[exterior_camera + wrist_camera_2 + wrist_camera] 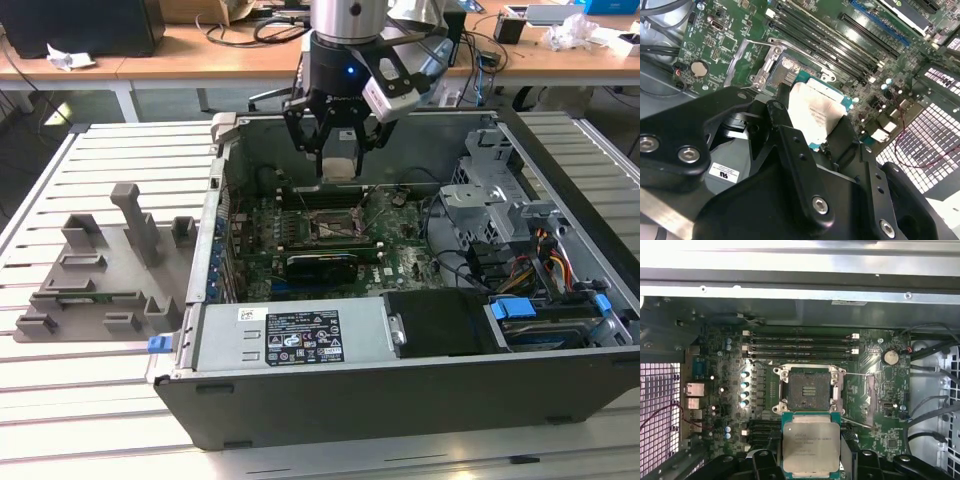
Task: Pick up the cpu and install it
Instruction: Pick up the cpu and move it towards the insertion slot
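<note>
Gripper (340,166), at the upper centre of the exterior view, has its black fingers closed on two opposite edges of the cpu (341,170). It holds the chip level above the open computer case (330,400), clear of the board and not seated.

Writing:
- The cpu lid (811,446) carries several lines of faint print in the first wrist view. They are noted, not transcribed.
- One black label with white print and symbols (303,336) sits on the metal box at the case's near edge in the exterior view.
- One small white sticker (724,172) is on the gripper body in the second wrist view.

View differences:
- The first wrist view looks straight down on the socket (809,390). Its contact field is bare, and the silver chip hangs just beside it.
- The second wrist view shows the same chip (815,112) at a slant, with its green edge visible and a finger (785,130) pressed to its side.
- The exterior view takes in the grey holder tray (100,270) at its left, standing on the slatted table (60,400) right beside the case.

Count:
- One cpu.
- One socket (335,225).
- One holder tray.
- One coin cell (890,357) on the board, which also appears in the second wrist view (699,68).
- Three blue tabs (160,343) (520,308) in the exterior view.
</note>
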{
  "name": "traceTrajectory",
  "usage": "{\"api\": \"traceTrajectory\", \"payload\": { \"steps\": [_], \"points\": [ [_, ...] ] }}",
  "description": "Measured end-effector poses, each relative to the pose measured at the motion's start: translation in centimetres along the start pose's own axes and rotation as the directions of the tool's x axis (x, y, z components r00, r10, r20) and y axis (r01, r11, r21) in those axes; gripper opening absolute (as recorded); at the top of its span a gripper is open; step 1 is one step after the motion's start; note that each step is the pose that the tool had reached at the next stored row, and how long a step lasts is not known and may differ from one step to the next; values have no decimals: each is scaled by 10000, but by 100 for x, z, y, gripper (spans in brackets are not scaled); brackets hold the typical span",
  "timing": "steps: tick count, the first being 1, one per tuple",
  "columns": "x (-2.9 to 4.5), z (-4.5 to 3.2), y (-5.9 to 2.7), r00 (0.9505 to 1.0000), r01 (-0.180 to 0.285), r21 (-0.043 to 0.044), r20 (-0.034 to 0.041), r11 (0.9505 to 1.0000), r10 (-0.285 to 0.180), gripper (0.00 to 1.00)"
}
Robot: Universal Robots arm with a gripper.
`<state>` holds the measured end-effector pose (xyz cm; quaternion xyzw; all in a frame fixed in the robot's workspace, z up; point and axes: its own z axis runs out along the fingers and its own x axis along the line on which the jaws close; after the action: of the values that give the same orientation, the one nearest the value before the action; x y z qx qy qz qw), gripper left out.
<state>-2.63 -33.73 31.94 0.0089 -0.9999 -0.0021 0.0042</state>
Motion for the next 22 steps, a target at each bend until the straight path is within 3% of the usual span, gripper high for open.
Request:
{"api": "traceTrajectory", "payload": {
  "steps": [4, 11, 22],
  "points": [
    [-5, 65, 13, 10000, 0, 19, -3, 10000, 0, 55],
    [-10, 141, 140, 10000, 12, 64, -3, 10000, -12, 55],
    [-15, 226, 162, 10000, 16, 64, -3, 10000, -16, 55]
  ]
}}
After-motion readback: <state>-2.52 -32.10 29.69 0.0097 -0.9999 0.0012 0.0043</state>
